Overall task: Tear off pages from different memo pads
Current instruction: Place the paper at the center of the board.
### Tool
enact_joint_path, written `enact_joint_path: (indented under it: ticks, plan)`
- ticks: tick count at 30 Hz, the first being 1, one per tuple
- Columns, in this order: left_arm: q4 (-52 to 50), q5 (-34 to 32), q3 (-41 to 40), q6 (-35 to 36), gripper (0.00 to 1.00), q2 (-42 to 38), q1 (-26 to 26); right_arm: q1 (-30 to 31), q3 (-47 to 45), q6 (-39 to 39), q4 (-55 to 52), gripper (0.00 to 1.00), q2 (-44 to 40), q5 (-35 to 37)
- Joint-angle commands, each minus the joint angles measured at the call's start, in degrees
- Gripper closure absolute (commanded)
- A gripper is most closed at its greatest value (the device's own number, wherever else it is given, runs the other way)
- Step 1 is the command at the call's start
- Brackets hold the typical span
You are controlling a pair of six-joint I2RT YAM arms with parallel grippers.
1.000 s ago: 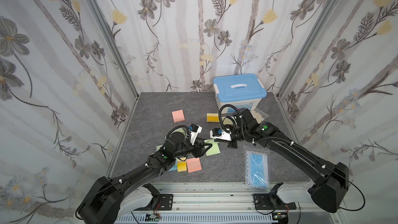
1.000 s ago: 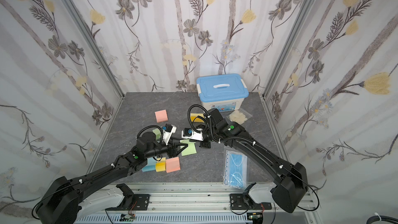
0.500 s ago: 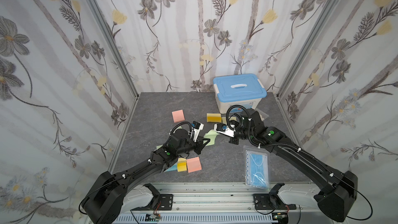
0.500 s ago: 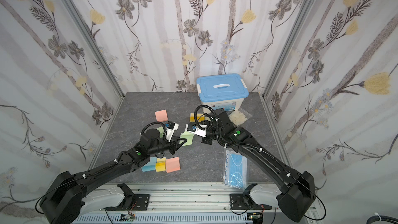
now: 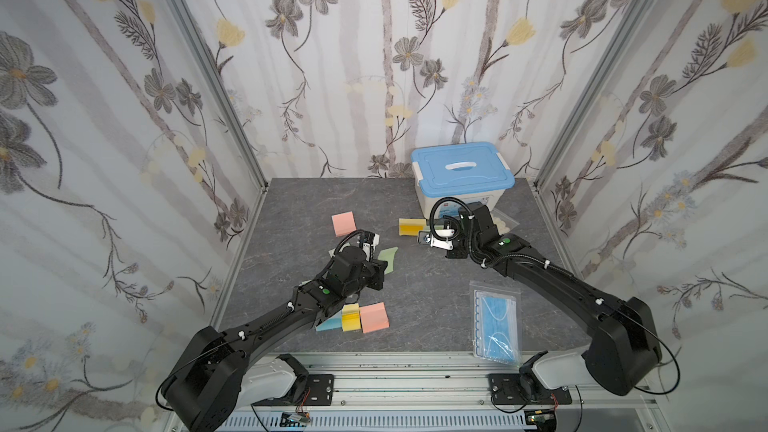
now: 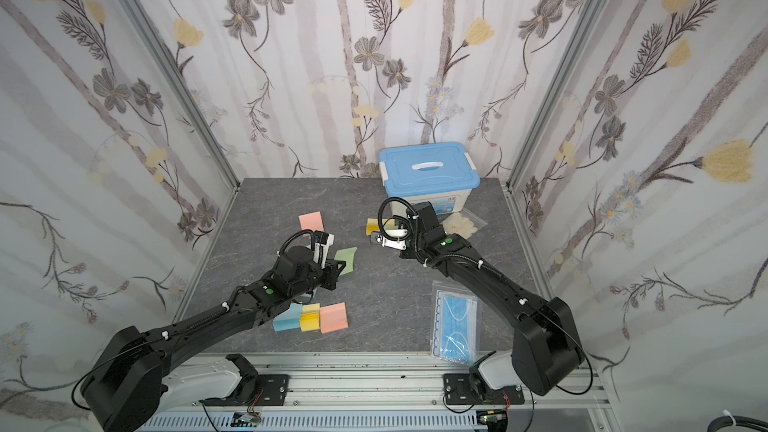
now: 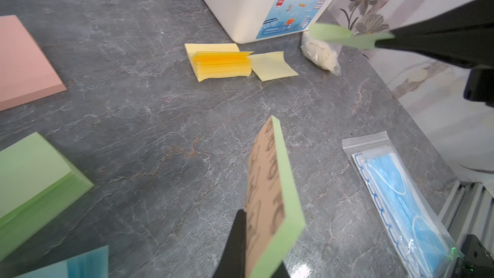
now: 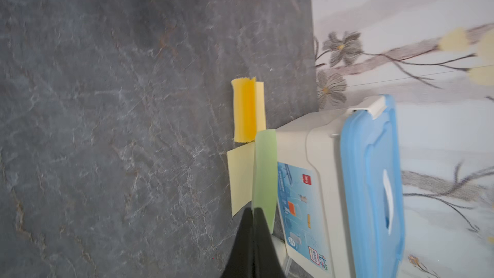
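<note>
The right claw pinches a loose green page near the yellow page beside the box and should lower it flat before releasing; the left claw clamps the green pad.

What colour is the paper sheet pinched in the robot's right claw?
Pale green page; clearest in the right wrist view.

**A Robot Test Booth Dressed Up as a Room**

Flowered wallpaper panels are standing in for walls, framed by bare aluminium posts. Two black robot arms are reaching over a stone-look tabletop from a metal rail, with loose wiring showing beneath it.
</note>
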Motion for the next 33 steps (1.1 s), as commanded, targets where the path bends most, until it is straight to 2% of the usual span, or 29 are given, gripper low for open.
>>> enact_joint_path:
  ticks: [1,11,29,31,33]
  plan:
    - [0.15,-3.07,-0.36,-1.36,1.0,-0.85,0.09,-2.81,2.32,-9.65,-9.34,1.0,4.27,-4.64]
    - [0.01,-3.44,-0.67,-2.55,1.0,-1.17,0.2,-5.85,7.76,-9.68,-9.31,1.0,18.37,-4.53]
    - [-0.08,-4.23,-0.44,-2.55,1.0,-0.33,0.24,-9.79,11.98,-8.54,-9.08,1.0,26.27,-4.78]
    - [-0.08,-4.23,-0.35,-2.55,1.0,-0.05,0.2,-9.79,10.88,-8.26,-9.26,0.8,25.58,-6.26]
    - [0.02,-4.14,-0.29,-2.55,0.99,0.28,0.16,-9.79,9.78,-7.19,-10.18,0.48,23.99,-8.61]
